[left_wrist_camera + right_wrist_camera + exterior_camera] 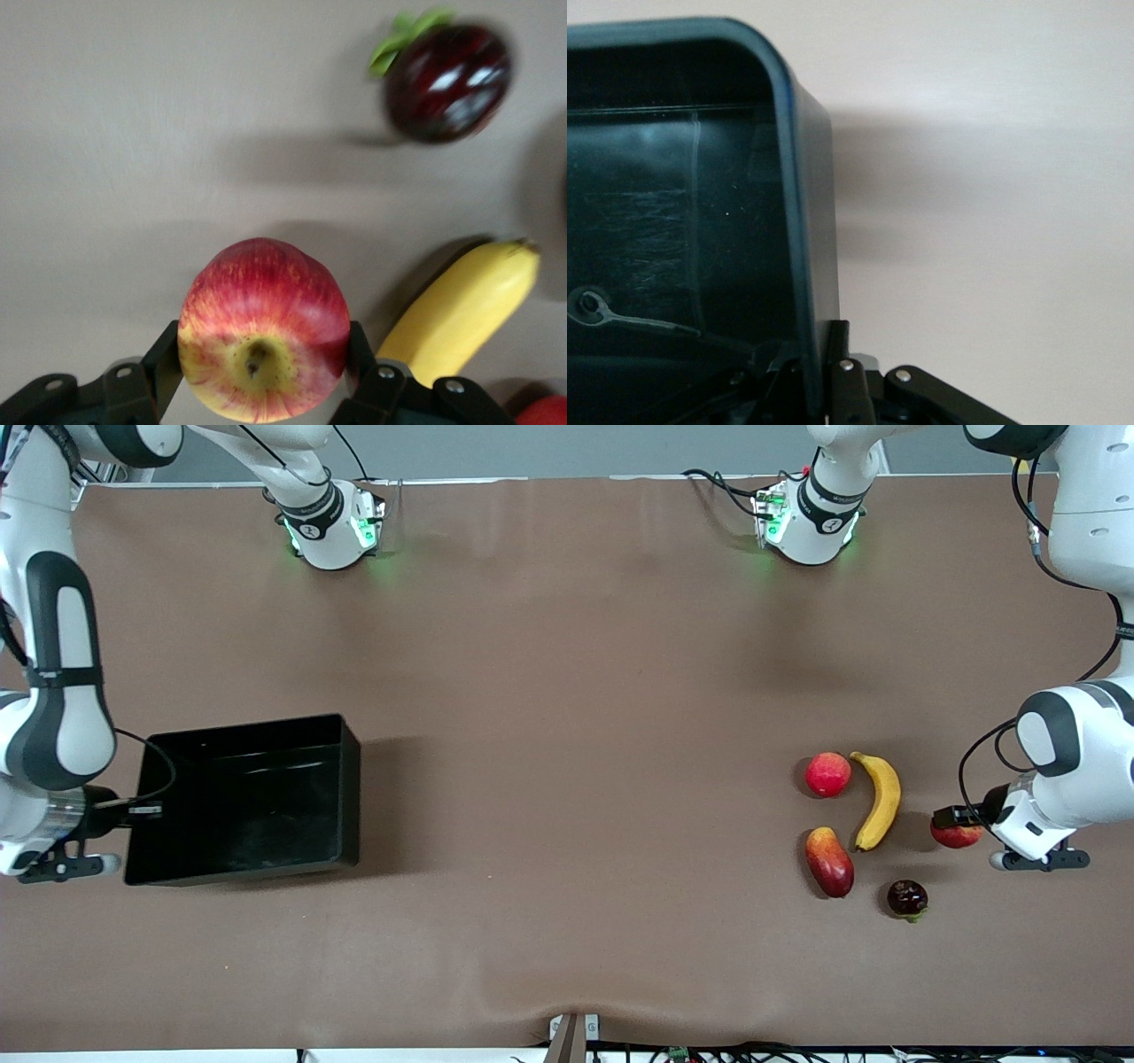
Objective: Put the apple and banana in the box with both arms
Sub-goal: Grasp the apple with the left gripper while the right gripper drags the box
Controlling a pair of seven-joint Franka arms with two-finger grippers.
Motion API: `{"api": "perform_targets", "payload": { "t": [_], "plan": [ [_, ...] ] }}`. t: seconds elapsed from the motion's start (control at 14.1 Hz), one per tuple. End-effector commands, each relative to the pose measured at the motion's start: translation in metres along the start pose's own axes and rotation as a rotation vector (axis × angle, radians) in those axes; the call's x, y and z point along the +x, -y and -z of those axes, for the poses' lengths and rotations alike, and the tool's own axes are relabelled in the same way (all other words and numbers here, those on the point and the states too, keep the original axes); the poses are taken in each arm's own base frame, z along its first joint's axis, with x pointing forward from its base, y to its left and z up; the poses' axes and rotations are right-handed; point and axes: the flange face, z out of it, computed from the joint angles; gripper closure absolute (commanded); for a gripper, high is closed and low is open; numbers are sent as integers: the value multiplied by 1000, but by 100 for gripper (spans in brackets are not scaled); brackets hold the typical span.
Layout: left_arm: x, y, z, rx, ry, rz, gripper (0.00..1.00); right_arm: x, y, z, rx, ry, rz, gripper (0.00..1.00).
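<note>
The apple [957, 834] is red with yellow patches and sits between the fingers of my left gripper [952, 824], which is shut on it, low over the table beside the banana [877, 802]. In the left wrist view the apple [264, 328] fills the jaws, stem dimple toward the camera, with the banana [461, 310] alongside. The black box [351, 797] stands toward the right arm's end of the table. My right gripper [133, 810] is shut on the box's end wall [806, 221], one finger inside and one outside.
A pinkish-red round fruit [827, 773] lies beside the banana. A red-yellow mango-shaped fruit [829, 861] and a dark purple fruit [907, 898] with a green stem lie nearer the front camera. The purple fruit also shows in the left wrist view [447, 80].
</note>
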Motion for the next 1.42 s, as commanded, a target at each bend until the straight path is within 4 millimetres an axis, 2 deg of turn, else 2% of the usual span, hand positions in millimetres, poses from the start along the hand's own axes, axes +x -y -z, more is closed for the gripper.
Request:
{"api": "perform_targets", "payload": {
  "t": [0.0,0.21,0.36,0.5,0.64,0.85,1.0,1.14,1.21,1.35],
  "plan": [
    [10,-15,49,-9,-24,-2,100,5,55,-5,123,11,18,100],
    [12,-40,88,-25,-50,75,100,20,145,-19,123,48,-94,100],
    [12,-67,106,-44,-53,143,100,24,200,-26,104,64,-142,100],
    [12,-96,116,-62,-62,226,100,25,250,-32,88,59,-171,100],
    [12,-139,116,-88,-53,281,100,26,299,-38,75,32,-200,100],
    [10,-198,115,-96,-42,329,100,19,389,-53,65,-32,-224,100],
    [6,-226,115,-100,-35,373,100,11,443,-78,54,-55,-270,100],
    [4,-241,120,-103,-41,389,100,-1,490,-107,49,-76,-280,100],
    [3,-240,128,-108,-50,394,100,-6,507,-124,40,-75,-280,100],
    [-5,-246,148,-107,-38,391,100,-14,528,-149,32,-76,-254,100]
  ]
}}
